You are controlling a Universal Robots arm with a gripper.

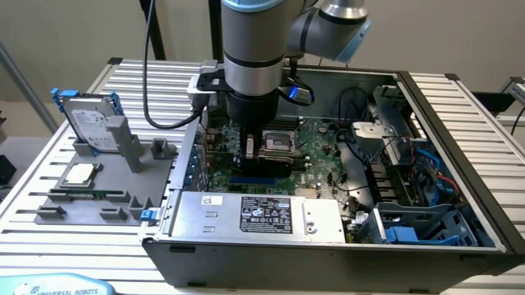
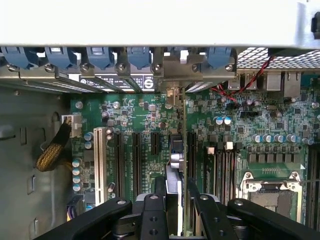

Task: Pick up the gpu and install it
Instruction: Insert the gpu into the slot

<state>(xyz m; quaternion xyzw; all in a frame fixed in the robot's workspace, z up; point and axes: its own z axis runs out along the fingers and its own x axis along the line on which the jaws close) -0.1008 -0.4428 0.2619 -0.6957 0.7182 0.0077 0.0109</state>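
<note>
Wrist view frames the gripper (image 2: 172,200) from above, its black metal fingers (image 2: 152,210) closed on the gpu (image 2: 173,165), which is seen edge-on as a thin upright card running away from the camera toward the rear wall of the computer case (image 1: 328,249). The pick-up is therefore judged done, and the card has been carried into the case and is held over the green motherboard (image 2: 240,125), lined up with one of the long black expansion slots (image 2: 136,155); its silver bracket end reaches toward the row of blue slot clips (image 2: 100,56) on the perforated back panel. Whether the card's lower edge is already seated in its slot cannot be told, so the installation is judged under way but not shown complete. In the exterior view the grey, cylindrical arm (image 1: 254,55) stands vertically inside the open dark-grey steel case, hiding part of the card. Just beside the case, on a grey moulded fixture (image 1: 98,196) resting on the ribbed aluminium table (image 1: 484,123), a silver hard drive (image 1: 88,126) with blue rails stands upright, well apart from the work. A matte silver power supply (image 1: 254,215) with a black label lies along the case's near side.
</note>
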